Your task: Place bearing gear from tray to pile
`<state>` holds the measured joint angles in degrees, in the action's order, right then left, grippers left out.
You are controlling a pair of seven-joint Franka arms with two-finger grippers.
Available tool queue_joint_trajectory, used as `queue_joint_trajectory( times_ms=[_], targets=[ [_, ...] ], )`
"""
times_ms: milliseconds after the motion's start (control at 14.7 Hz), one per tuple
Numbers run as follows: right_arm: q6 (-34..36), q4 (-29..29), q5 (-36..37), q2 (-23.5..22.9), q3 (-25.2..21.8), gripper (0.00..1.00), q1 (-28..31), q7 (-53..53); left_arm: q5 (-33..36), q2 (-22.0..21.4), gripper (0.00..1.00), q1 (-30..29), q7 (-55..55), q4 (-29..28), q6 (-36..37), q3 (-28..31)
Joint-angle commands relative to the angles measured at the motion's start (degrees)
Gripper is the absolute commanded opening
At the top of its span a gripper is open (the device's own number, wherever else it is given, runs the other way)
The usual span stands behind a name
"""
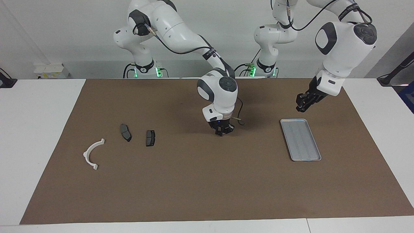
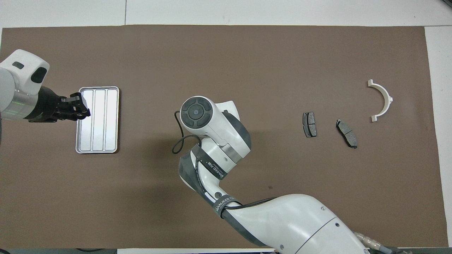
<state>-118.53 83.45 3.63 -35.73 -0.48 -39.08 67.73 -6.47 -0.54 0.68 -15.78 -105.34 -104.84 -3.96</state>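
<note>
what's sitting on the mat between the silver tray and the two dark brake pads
Only the right gripper, down at the brown mat; otherwise bare between the flat silver-grey metal tray and the nearer dark grey brake-pad-shaped piece. The facing view shows it.

Silver ridged tray (image 1: 300, 139), brown mat (image 1: 194, 181)

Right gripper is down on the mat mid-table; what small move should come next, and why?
Probably a short lift of the right gripper off the mat: it is shut low at mid-table, the tray lies bare, and the pile sits toward the right arm's end. The left gripper waits raised beside the tray.
</note>
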Motion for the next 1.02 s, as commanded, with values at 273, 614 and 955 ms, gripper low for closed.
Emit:
queue_joint_trajectory(
  times_ms=[273,614,955],
  targets=[
    [8.21,-1.45,0.15,7.24,0.30,0.00,10.33,-21.37,0.23,-2.27,0.00,4.74,-5.45,-6.00,-8.15,0.27],
    [14.19,-1.45,-0.64,13.05,0.39,0.00,20.08,-43.87,6.10,1.85,0.00,19.16,-25.66,-5.93,-12.48,0.19],
    [18.42,-1.19,-0.73,16.74,0.39,0.00,28.87,-62.60,6.38,10.18,0.00,28.48,-31.66,-4.35,-16.35,0.18]
  ],
)
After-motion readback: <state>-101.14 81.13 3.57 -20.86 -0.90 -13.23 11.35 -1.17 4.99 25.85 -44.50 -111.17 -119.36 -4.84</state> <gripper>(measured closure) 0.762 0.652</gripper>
